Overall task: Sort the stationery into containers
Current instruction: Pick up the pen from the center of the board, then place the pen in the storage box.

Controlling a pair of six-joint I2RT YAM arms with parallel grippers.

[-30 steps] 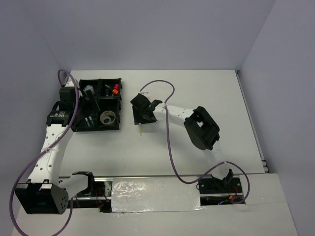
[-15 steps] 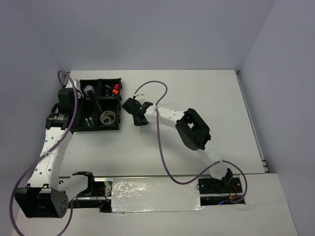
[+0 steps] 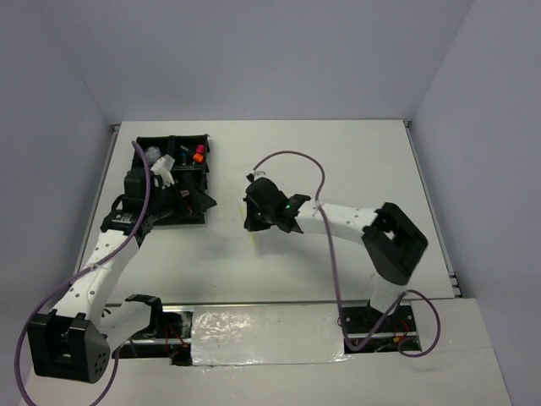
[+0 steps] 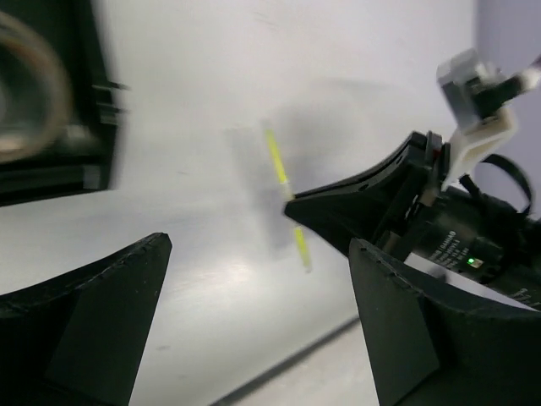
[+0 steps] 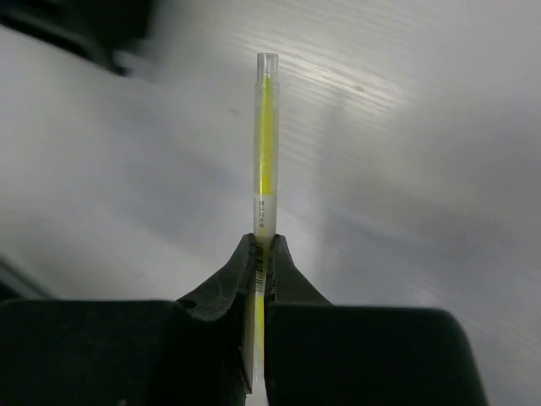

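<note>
1. Closure of the right gripper (image 3: 256, 222) is the change seen from overhead. Its jaws, parted a second ago, are now clenched on a thin clear plastic pen with a yellow core (image 3: 254, 240). The pen is found just above the white table (image 3: 363, 161), near the right side of the black rectangular four-compartment plastic tray (image 3: 173, 139). The left gripper (image 3: 193, 201) has been moved out to the tray's near right corner and is spread wide, holding nothing. The pick is judged made, so carrying remains.
2. From the left wrist, bare table is framed between the released fingers (image 4: 101, 321). The pen (image 4: 286, 194) is seen caught at the right gripper's tip. A blurred clear tape roll (image 4: 30, 93) is seen inside the tray at the left edge.
3. From the right wrist, the pen (image 5: 265, 127) is seen pinched near its middle, with about half of its barrel projecting ahead. Open table is left to the right and near. To the left, the route is judged crowded by the left gripper, and the tray wall must be cleared.
</note>
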